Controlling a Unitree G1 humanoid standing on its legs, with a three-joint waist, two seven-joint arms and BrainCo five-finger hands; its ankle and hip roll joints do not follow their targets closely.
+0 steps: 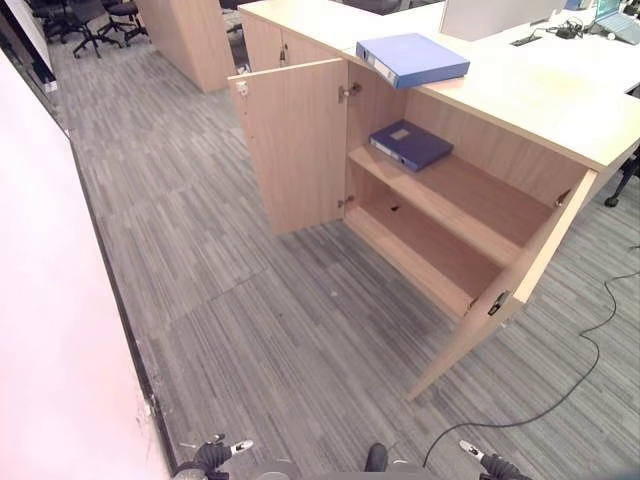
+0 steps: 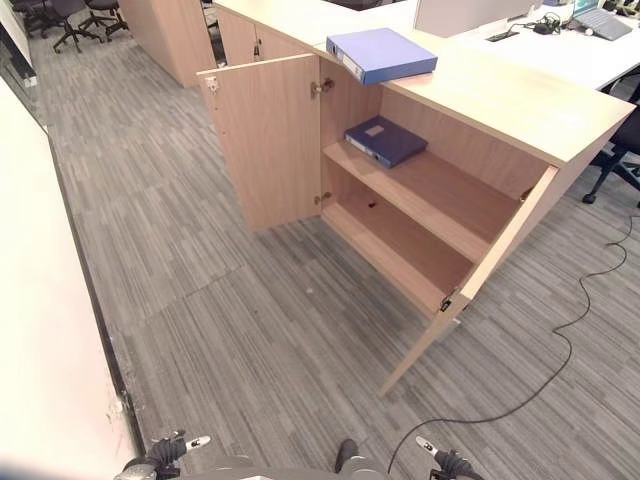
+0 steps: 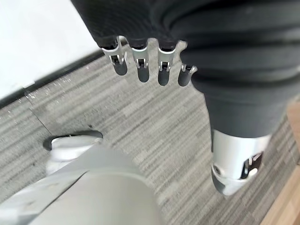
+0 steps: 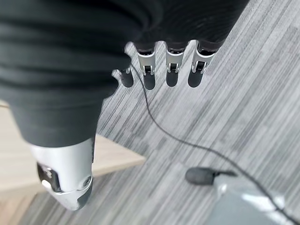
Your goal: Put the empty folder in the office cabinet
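Folder [image 1: 411, 144] on cabinet [image 1: 460, 235] shelf, hands low

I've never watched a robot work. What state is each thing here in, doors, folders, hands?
Left cabinet door: swung open.
Right cabinet door: swung open.
Folder on top: closed, lying flat on the cabinet top.
Folder inside: closed, flat on the upper shelf.
Left hand: open, empty.
Right hand: open, empty.

Grey striped carpet [image 1: 260, 330], office chairs [image 1: 95, 18], white desk [image 1: 590, 60]
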